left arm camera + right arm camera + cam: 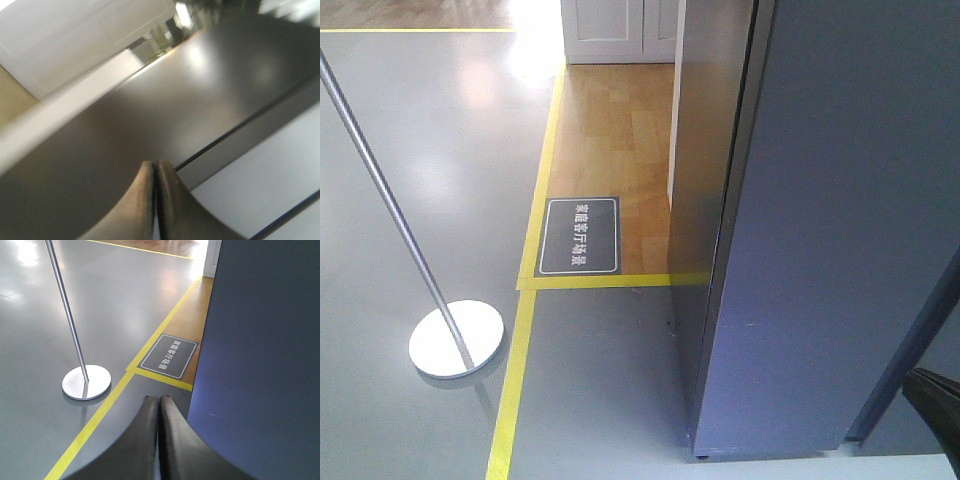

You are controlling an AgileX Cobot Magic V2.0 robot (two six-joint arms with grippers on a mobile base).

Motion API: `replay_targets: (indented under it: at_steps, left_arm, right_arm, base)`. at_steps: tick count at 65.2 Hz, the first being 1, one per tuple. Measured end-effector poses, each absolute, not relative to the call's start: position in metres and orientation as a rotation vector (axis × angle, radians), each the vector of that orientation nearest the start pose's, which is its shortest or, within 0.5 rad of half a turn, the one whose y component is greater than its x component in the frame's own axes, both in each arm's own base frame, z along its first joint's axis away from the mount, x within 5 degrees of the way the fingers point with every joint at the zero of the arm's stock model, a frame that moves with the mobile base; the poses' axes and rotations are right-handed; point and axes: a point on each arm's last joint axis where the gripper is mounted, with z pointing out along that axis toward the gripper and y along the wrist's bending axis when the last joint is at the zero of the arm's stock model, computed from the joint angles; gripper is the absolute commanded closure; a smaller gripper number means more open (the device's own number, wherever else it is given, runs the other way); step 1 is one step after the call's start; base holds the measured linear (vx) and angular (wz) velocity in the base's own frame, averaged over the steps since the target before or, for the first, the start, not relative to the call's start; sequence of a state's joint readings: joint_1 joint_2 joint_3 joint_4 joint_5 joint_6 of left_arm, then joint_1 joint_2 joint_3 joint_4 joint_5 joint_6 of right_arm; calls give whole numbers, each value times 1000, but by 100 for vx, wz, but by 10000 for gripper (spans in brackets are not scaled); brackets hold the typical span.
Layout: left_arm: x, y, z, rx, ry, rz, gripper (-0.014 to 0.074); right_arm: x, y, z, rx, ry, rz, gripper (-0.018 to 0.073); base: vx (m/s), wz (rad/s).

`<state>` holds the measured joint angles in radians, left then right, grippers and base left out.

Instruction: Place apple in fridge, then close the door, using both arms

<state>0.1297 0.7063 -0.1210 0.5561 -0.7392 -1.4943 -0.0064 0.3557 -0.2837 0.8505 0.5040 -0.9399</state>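
Observation:
The fridge (840, 220) fills the right of the front view as tall dark grey panels that meet at a dark vertical seam; none of its white inside shows. I cannot tell the door apart from the other dark panels, nor whether it is fully closed. The apple is out of view. My left gripper (156, 162) is shut and empty, its tips close to a dark grey fridge panel (150, 110). My right gripper (159, 398) is also shut and empty, hanging over the grey floor just left of the fridge's panel (260, 340). A black piece of an arm (932, 410) shows at the bottom right.
A thin grey pole with a round base (455, 338) stands on the floor to the left, seen also as the pole's base (86, 382). Yellow tape lines (515, 380) border a wooden floor patch with a dark floor sign (580, 236). A white cabinet (620, 30) stands behind.

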Motion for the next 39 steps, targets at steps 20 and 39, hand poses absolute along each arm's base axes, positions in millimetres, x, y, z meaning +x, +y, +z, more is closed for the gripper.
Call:
replay_targets:
  at_steps: [20, 39]
  left_arm:
    - [111, -10, 209, -423, 1491, -652, 603]
    - [103, 1, 190, -454, 1695, -386, 603]
  right_arm:
    - [79, 33, 256, -389, 1848, 243, 562]
    - [79, 33, 256, -389, 1848, 243, 562]
  base:
    - [0, 0]
    - [0, 0]
